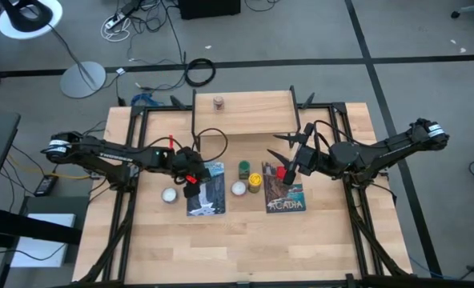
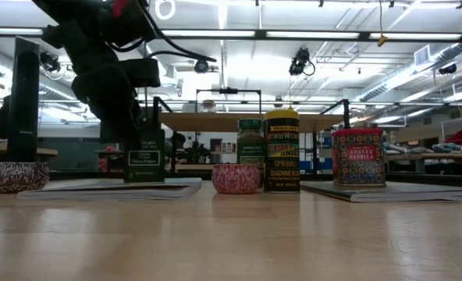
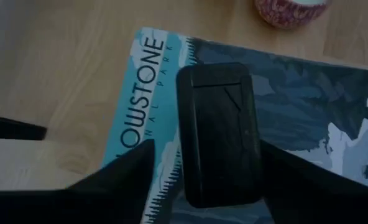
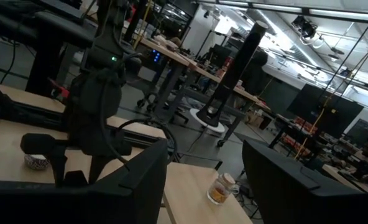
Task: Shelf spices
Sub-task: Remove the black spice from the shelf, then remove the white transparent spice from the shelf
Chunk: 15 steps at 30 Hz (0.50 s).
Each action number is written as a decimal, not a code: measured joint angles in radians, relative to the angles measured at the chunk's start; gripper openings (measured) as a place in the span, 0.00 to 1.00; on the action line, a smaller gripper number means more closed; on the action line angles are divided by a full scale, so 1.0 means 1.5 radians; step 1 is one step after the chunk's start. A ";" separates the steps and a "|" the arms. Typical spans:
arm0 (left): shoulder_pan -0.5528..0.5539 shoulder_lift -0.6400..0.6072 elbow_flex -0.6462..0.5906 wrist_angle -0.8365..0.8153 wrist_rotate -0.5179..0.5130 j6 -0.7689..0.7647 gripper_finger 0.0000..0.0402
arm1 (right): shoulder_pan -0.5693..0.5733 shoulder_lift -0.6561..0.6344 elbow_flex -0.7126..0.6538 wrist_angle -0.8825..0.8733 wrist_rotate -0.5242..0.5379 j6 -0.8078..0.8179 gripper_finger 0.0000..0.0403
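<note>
- Grey workshop floor with loose cables surrounds the large light wooden tabletop point(image 1: 245, 240); at its far edge stands the low narrow shelf with a pale wooden top board and thin black legs point(image 1: 253, 112).
- On that shelf's top board sits the tiny brown glass jar point(image 1: 218, 102), alone; the right wrist view also shows it point(image 4: 221, 188).
- The left gripper point(image 1: 190, 181) hangs over the blue-and-white flat picture book point(image 1: 206, 192). In the left wrist view its dark fingers point(image 3: 131, 165) stand apart on either side of the dark square tin point(image 3: 220, 134), which stands upright on the book; a gap shows on the left side, so the tin is released.
- From table height the same tin point(image 2: 145, 156) stands on the book with the left arm just behind and above it.
- A squat round white-topped tin with a patterned side point(image 1: 170, 194) lies just left of that book, and a second such tin point(image 1: 239, 188) lies between the two books.
- The green-lidded glass jar point(image 1: 243, 169) and the yellow-capped jar point(image 1: 255, 181) stand just beside each other at mid-table.
- The red boxy tin point(image 2: 358, 156) stands on the dark flat picture book lettered "ACADIA" point(image 1: 286, 198).
- The right gripper point(image 1: 287, 172) is above the red tin; its fingers point(image 4: 143, 180) are spread, gripping nothing visible.
</note>
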 joint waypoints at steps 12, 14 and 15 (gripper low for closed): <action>0.000 0.000 0.112 -0.098 0.000 -0.010 0.87 | 0.000 0.000 0.000 0.001 0.000 0.000 0.51; 0.000 0.000 0.143 -0.122 -0.006 -0.009 0.87 | 0.000 0.000 0.000 0.003 0.000 0.000 0.51; 0.000 -0.001 0.158 -0.129 -0.011 -0.005 0.87 | 0.000 0.000 0.000 0.008 0.000 0.000 0.50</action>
